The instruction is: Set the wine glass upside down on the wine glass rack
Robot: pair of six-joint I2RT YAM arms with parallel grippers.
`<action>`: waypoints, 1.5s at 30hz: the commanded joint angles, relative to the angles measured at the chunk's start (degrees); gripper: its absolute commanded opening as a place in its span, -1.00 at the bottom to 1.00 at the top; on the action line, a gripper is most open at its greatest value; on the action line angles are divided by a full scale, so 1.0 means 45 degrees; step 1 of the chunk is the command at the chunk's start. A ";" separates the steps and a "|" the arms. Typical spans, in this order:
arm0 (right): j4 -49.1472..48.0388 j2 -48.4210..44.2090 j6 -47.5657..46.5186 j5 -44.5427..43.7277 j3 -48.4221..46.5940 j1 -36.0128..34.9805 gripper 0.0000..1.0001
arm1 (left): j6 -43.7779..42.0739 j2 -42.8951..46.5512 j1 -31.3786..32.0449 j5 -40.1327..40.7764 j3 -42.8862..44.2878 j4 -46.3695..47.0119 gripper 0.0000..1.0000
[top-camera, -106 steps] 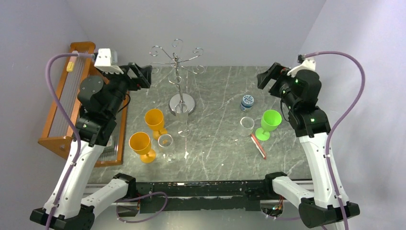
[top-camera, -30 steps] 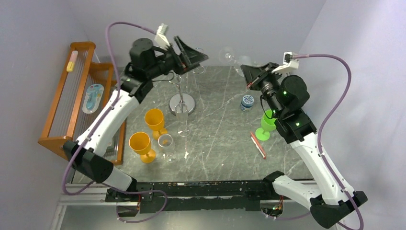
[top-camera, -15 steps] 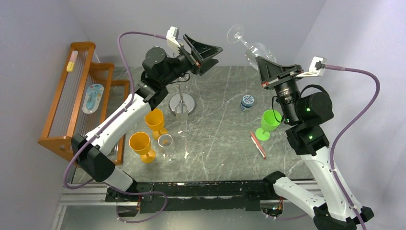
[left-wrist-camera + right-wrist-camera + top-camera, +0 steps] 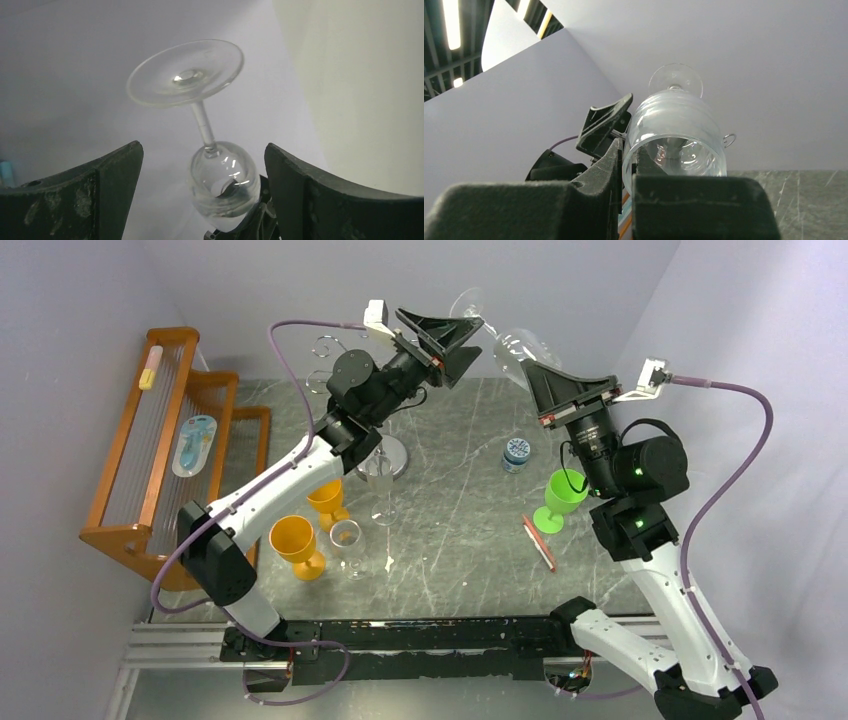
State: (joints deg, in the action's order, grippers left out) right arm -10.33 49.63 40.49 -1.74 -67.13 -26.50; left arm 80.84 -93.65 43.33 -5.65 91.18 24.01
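A clear wine glass (image 4: 512,343) hangs tilted in the air over the back of the table, foot up and to the left. My right gripper (image 4: 528,366) is shut on its rim, one finger inside the bowl and one outside (image 4: 628,161). From the left, my left gripper (image 4: 474,338) is raised beside the glass's foot with its jaws wide open. In the left wrist view the stem (image 4: 202,120) and bowl show between the open fingers (image 4: 202,147), untouched. The chrome wine glass rack (image 4: 384,454) stands behind the left arm, mostly hidden; curled wire arms (image 4: 320,348) show.
Two orange goblets (image 4: 323,490) (image 4: 293,540), a small clear glass (image 4: 345,533) and a tall clear glass (image 4: 383,485) stand left of centre. A green goblet (image 4: 563,492), a blue-lidded jar (image 4: 516,452) and a red pen (image 4: 540,544) lie on the right. A wooden slatted rack (image 4: 120,470) lines the left edge.
The right arm lifted the glass off the table and tipped it foot-up toward the left. The left arm rose and swung right until its open jaws reached the glass's foot and stem.
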 commanded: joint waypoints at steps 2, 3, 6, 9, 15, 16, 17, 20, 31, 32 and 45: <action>-0.1054 -0.0081 0.0485 0.0328 0.0315 -0.0068 -1.00 | 0.0102 -0.0262 0.0468 0.1753 0.0768 0.1402 0.79; -0.1080 -0.0089 0.0535 0.0328 0.0368 -0.0068 -1.00 | 0.0102 -0.0310 0.0520 0.1970 0.0856 0.1425 0.73; -0.1123 -0.0108 0.0619 0.0330 0.0495 -0.0068 -1.00 | 0.0093 -0.0427 0.0703 0.2827 0.1024 0.1599 0.61; -0.1111 -0.0148 0.0639 0.0648 0.0590 -0.0068 -1.00 | 0.0064 -0.0468 0.0880 0.3521 0.1126 0.1649 0.52; -0.1068 -0.0172 0.0613 0.0702 0.0609 -0.0073 -1.00 | 0.0380 -0.0863 0.1016 0.4149 0.1711 0.1448 0.35; -0.1123 -0.0179 0.0639 0.0741 0.0645 -0.0068 -1.00 | 0.0368 -0.0952 0.1047 0.4222 0.1872 0.1368 0.32; -0.1160 -0.0187 0.0698 0.0755 0.0683 -0.0068 -1.00 | 0.0328 -0.1016 0.1044 0.4314 0.2027 0.1276 0.27; -0.1173 -0.0216 0.0779 0.0747 0.0808 -0.0068 -1.00 | 0.0275 -0.1046 0.1067 0.4726 0.2099 0.1225 0.17; -0.1105 -0.0426 0.0798 0.0711 0.1112 -0.0068 -1.00 | -0.0424 -0.0694 0.1063 0.5680 0.1108 0.2736 -0.54; -0.1089 -0.0455 0.0794 0.0717 0.1169 -0.0068 -1.00 | -0.0540 -0.0703 0.1060 0.5712 0.1123 0.2819 -0.71; 0.2885 -0.1585 -0.0944 -0.0510 0.0976 -0.0074 0.61 | -0.5518 0.0302 0.1035 0.4245 0.0583 0.3201 -0.90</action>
State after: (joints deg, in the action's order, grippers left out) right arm -4.93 45.04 40.21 -0.69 -62.26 -26.50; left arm 67.92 -96.51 48.31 15.64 94.70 33.08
